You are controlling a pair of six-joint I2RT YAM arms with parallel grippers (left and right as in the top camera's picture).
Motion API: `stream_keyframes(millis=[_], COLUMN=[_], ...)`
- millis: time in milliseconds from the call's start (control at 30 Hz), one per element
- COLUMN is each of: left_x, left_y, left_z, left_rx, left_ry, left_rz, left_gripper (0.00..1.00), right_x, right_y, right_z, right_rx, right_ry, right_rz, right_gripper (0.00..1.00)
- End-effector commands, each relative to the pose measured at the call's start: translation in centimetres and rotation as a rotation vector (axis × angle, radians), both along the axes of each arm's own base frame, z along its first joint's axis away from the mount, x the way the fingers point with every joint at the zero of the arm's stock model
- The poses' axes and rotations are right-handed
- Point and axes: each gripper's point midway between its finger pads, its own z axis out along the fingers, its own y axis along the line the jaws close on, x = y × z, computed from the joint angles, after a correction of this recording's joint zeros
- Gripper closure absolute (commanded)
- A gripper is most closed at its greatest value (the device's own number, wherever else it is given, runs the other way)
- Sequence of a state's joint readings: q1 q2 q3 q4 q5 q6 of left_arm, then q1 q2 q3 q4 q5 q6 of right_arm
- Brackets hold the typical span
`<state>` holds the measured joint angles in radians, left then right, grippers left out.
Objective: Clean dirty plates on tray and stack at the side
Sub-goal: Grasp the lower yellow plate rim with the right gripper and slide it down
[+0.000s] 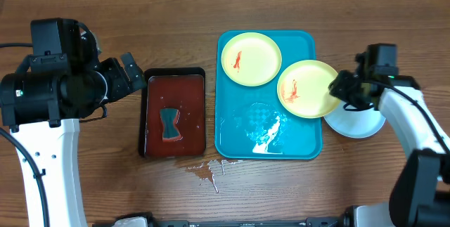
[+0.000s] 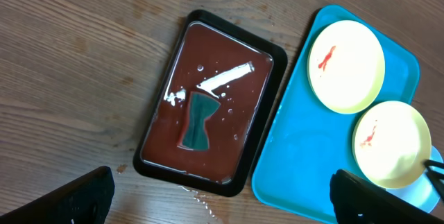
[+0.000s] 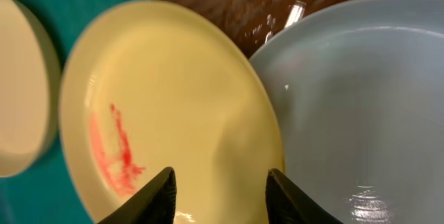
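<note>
Right gripper: fingers a moderate gap apart, sitting at the right rim of a smeared yellow-green plate. Plate surface shows between the two fingers. Can't tell if they are pinching the rim or only over it. Right finger sits just at the line where this plate overlaps the blue-white plate.

Smeared plate: red streak on its left half. It is at the upper right of the turquoise tray, with its right part hanging past the tray's right rim and covering part of the blue-white plate. Blue-white plate is off the tray, on the tabletop just beside the tray's right edge. It looks clean, with some wet glints.

Second yellow-green plate sits in the upper middle of the tray, with a small red smear left of centre. It is close to the smeared plate; can't tell if the rims touch. Lower half of the tray is bare and has a wet shiny patch.

Left of the turquoise tray, just beside it, is a dark red tray with a black rim. It holds liquid and a teal bow-tie-shaped piece. Splash of liquid on the wood below the gap between the two trays.

Left gripper: fingers spread wide, holding nothing. It is near the upper left corner of the dark red tray, well apart from the plates.
</note>
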<state>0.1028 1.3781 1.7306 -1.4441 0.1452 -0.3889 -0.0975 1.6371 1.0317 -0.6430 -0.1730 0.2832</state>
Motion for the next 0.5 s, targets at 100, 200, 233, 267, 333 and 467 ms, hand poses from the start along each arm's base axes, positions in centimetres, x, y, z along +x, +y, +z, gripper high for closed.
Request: stream_keyframes(millis=[100,200,233,267,333,467], left_x=[0.0,0.0,0.0,0.0,0.0,0.0], left_y=[0.2,0.2,0.2,0.2,0.2,0.2], left_z=[0.4,0.4,0.4,0.4,0.4,0.4], left_rx=[0.012,0.012,0.012,0.012,0.012,0.012], left_ry=[-0.015,-0.015,-0.015,-0.015,-0.015,-0.015], left_rz=[-0.001,-0.001,-0.001,-0.001,-0.001,-0.001], left_gripper=[0.00,0.00,0.00,0.00,0.00,0.00], right_x=[-0.4,-0.4,-0.6,-0.6,-0.4,-0.2], right_y=[-2.3,-2.1,-2.1,-2.1,-2.1,-2.4], right_z=[-2.5,-2.0,-1.6,-1.2,0.0,1.9], right_rx=[-0.145,-0.138,-0.138,-0.136,-0.138,-0.161], right_ry=[0.061,0.062,0.067,0.066,0.045,-0.001], right_rz=[-0.033,-0.031,-0.030,-0.029,-0.028,-0.030], right_gripper=[0.74,0.69,0.65,0.63,0.62,0.58])
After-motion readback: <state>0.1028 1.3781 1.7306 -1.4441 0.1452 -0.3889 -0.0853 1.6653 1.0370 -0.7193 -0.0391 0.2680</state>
